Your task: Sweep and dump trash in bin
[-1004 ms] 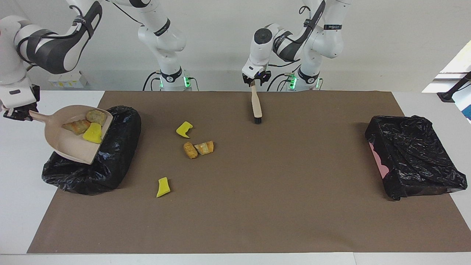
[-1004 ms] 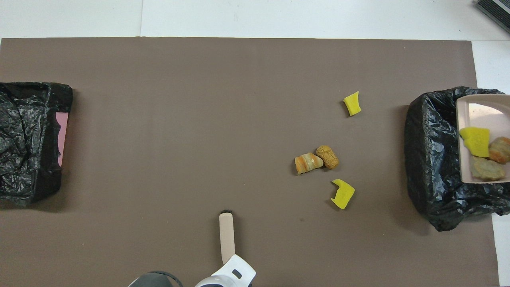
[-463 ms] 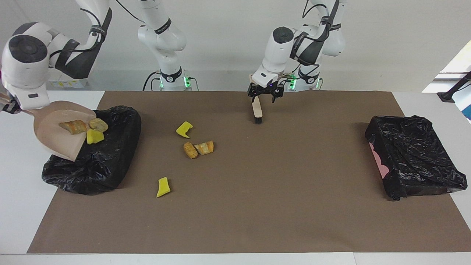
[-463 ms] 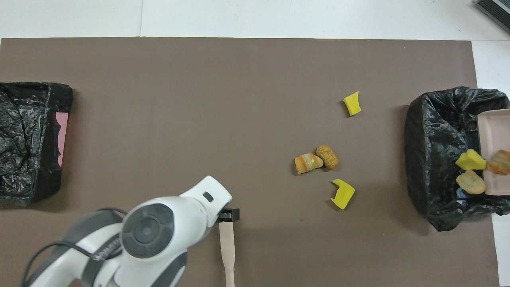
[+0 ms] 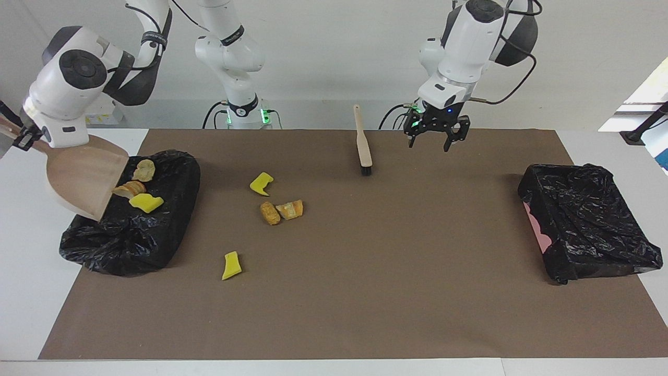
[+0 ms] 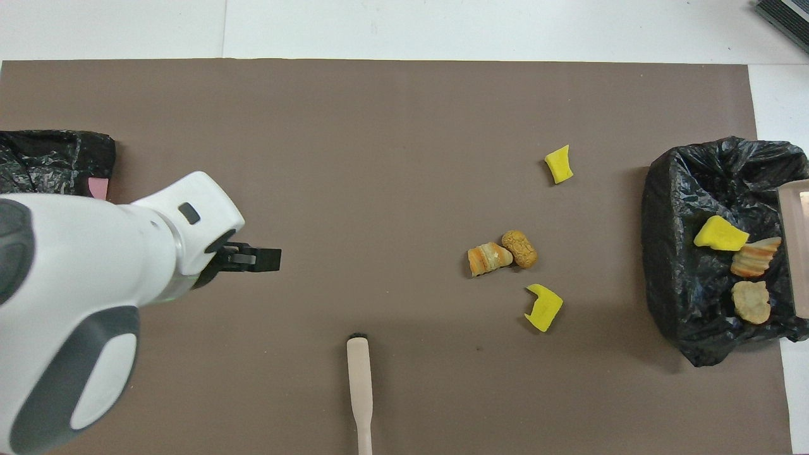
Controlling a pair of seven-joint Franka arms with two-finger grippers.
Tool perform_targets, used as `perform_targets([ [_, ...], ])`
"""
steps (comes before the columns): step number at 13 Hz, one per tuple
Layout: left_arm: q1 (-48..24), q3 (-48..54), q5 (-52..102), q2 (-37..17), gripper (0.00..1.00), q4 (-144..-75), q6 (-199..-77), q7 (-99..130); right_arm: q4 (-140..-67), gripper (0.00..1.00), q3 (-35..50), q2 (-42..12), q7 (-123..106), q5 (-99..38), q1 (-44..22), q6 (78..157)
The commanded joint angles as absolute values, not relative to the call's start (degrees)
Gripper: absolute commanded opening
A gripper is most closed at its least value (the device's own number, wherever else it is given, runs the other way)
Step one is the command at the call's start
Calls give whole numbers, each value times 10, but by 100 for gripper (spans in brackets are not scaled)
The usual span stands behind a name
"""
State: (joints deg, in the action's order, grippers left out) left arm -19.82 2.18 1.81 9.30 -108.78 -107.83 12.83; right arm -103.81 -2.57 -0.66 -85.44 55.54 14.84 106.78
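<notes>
My right gripper is shut on the handle of the beige dustpan, which is tipped steeply over the black-lined bin at the right arm's end. A yellow chunk and two tan lumps lie on the bin's liner at the pan's lip. Two yellow chunks and two bread-like lumps lie on the mat. My left gripper is open and empty, raised over the mat. The brush is free of it, its bristles on the mat.
A second black-lined bin stands at the left arm's end. The brown mat covers most of the table. The brush points its handle toward the robots. The left arm's body covers part of the overhead view.
My left gripper let go of the brush, rose and moved toward the left arm's end. The dustpan tipped steeper and its three scraps slid off into the bin.
</notes>
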Motion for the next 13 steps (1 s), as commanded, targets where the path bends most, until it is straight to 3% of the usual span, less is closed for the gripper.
perform_targets([
  [1,-147,29,4,47,100,-971,-1015,77,-1029,0,-22,9,-853,535,151,1071],
  [4,-89,27,4,43,100,-923,-1004,12,-1029,0,-14,9,-857,457,140,1071],
  [8,-48,24,10,-27,100,-808,-909,-40,-1039,0,-1,11,-862,349,107,1067],
  [13,-21,20,12,8,100,-848,-899,-74,-1045,0,0,-12,-795,241,35,1047],
])
